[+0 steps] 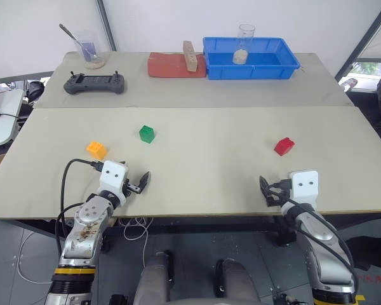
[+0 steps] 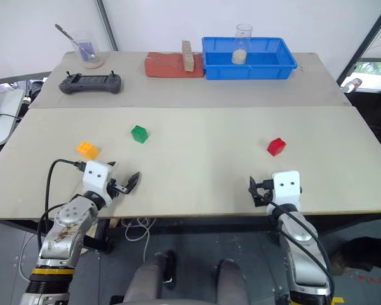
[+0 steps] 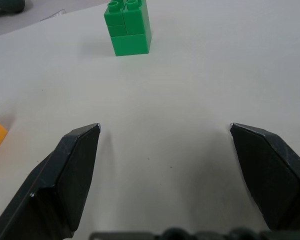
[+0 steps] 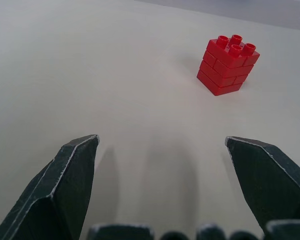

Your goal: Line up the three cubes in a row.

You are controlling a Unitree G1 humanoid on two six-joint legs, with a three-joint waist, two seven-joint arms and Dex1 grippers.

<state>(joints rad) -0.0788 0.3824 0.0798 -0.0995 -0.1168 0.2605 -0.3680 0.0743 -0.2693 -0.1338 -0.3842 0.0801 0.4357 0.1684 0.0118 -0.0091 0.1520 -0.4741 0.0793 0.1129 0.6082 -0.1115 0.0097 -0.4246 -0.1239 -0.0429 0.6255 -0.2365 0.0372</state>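
Cubes: three small studded plastic toy-brick cubes stand apart on the pale grey table [image 1: 203,190], not in a row.
Green cube [image 1: 147,133]: upright, ahead of my left gripper [image 1: 138,183], nearest the table's middle.
Orange-yellow cube [image 1: 96,149]: left of the green one, just beyond my left wrist.
Red cube [image 1: 284,146]: far off to the right, ahead of my right gripper [image 1: 267,190].
Left gripper: my black fingers [image 3: 70,170] are spread wide, nothing between them, low over bare table.
Right gripper: fingers [image 4: 65,185] likewise spread wide and empty, near the table's front edge.
Far side: blue plastic bin [image 1: 251,67] holding a clear beaker [image 1: 244,43], red mat [image 1: 168,65] with a tan wooden block [image 1: 190,56], black handheld controller [image 1: 94,83].
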